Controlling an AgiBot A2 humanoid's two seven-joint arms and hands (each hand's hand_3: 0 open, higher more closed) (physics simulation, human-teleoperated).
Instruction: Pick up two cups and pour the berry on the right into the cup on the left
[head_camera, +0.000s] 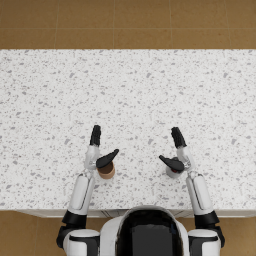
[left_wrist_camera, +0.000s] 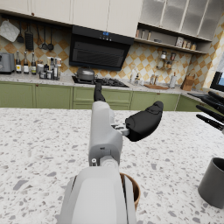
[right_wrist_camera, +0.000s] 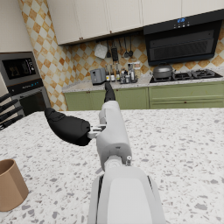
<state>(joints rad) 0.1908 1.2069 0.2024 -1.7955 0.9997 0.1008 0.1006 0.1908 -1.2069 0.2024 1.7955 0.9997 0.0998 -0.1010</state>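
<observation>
Head view: both cups sit low in the frame, near the counter's front edge, w/ a hand at each. Brown cup (head_camera: 106, 171) is lower left of centre, right beside the left hand (head_camera: 98, 152), tucked under the thumb on the hand's inner side. Grey cup (head_camera: 173, 172) is lower right of centre, likewise under the thumb of the right hand (head_camera: 177, 152), on that hand's inner side.

Left hand: open, fingers straight and pointing toward the top of the frame, thumb angled inward over the brown cup; holding nothing. Right hand: same, open, thumb angled inward over the grey cup, nothing held. Can't tell if either thumb touches a rim.

Key relation: each cup lies toward the middle of the frame from its own hand, between thumb and forearm, not out in front of the fingers. Both cups upright, long axis vertical. Left hand is nearer the brown cup, right hand nearer the grey; the two cups are well apart.

Left wrist view: brown cup (left_wrist_camera: 131, 190) shows just beside the forearm, low in frame; grey cup (left_wrist_camera: 214, 181) at lower right. Right wrist view: brown cup (right_wrist_camera: 11, 184) at lower left.

Berry not visible; presumably inside the grey cup, can't confirm.

Judgement: grasp not yet made. Each hand likely needs to shift inward and back to wrap its cup.
</observation>
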